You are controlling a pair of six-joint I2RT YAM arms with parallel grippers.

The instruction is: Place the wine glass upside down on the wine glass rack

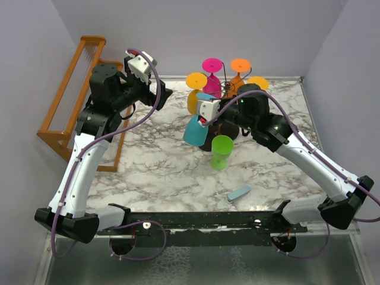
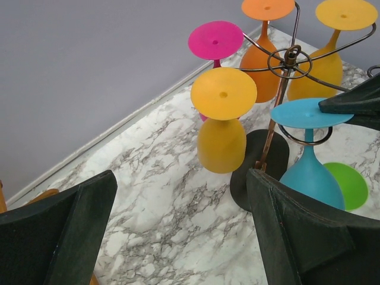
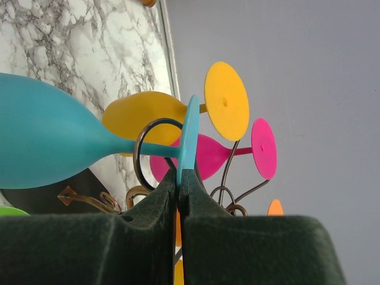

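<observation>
Hang step, right at the end of it. The right hand (image 3: 179,178) is closed tight, pinching the rim of the foot of the blue wine glass (image 3: 47,142). The glass is upside down with the bowl hanging low and the foot on top. Its stem already sits inside one curled wire loop of the wine glass rack (image 2: 289,59), on the side nearest the arms. From the right wrist view the loop wraps the stem just under the foot. I can't tell whether the foot is already bearing on the wire or the hand is carrying the weight. The left hand (image 2: 181,178) is spread wide with nothing in it, raised over the surface (image 1: 154,154) left of the rack and aimed at it, well apart from the glass. Four other glasses (image 2: 222,139), two yellow, one pink and one orange, hang upside down on the other arms. A green glass (image 1: 221,151) stands on the surface just beside the rack base. Next move, as I judge it: lower slightly so the foot seats on the loop, open the right hand, then back straight out. It should avoid dragging the foot or bumping the neighbouring yellow glass. Risk: a light wire rack could sway or tip.
</observation>
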